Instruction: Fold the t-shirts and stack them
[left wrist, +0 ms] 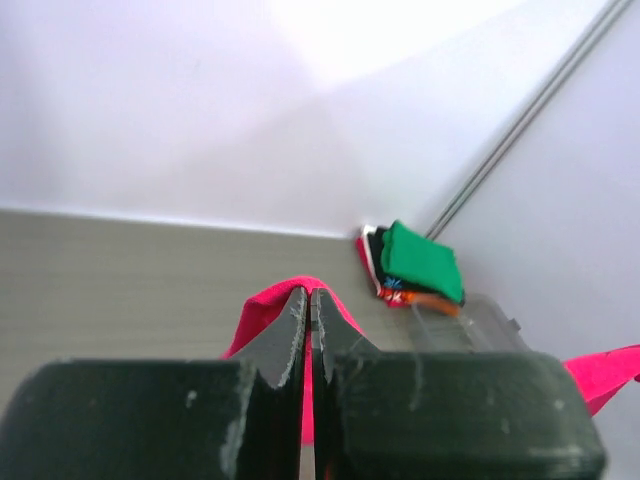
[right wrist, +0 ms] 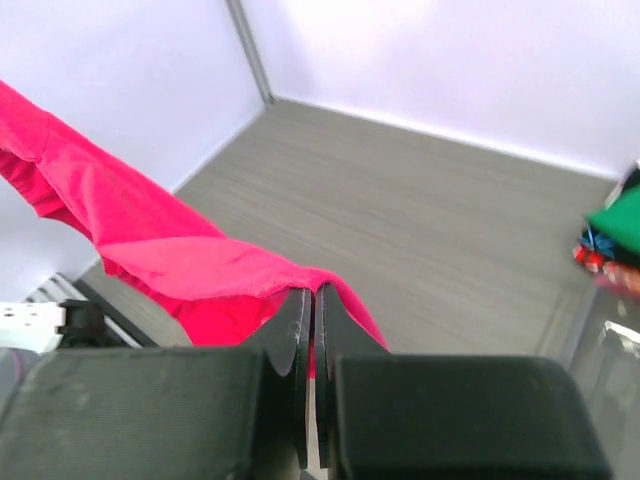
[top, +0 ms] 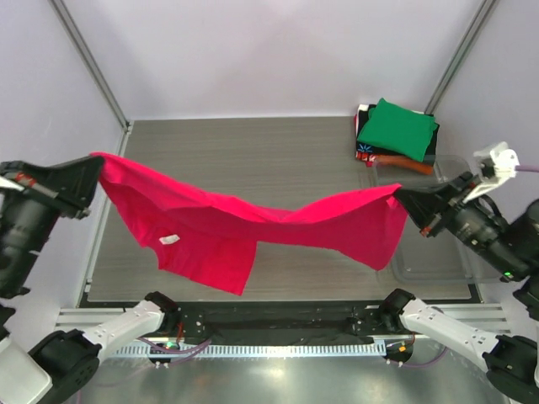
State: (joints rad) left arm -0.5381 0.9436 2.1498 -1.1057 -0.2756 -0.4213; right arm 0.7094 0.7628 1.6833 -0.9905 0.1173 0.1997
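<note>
The left pincer (top: pixel 99 170) and right pincer (top: pixel 401 196) each clamp tight on one end of the crimson t-shirt (top: pixel 278 223), which sags in front of the folded stack (top: pixel 396 130).

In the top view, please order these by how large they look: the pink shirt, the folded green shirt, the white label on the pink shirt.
1. pink shirt, stretched wide, lifted nearer the camera.
2. green shirt, folded.
3. white label, clearly the smallest.
</note>
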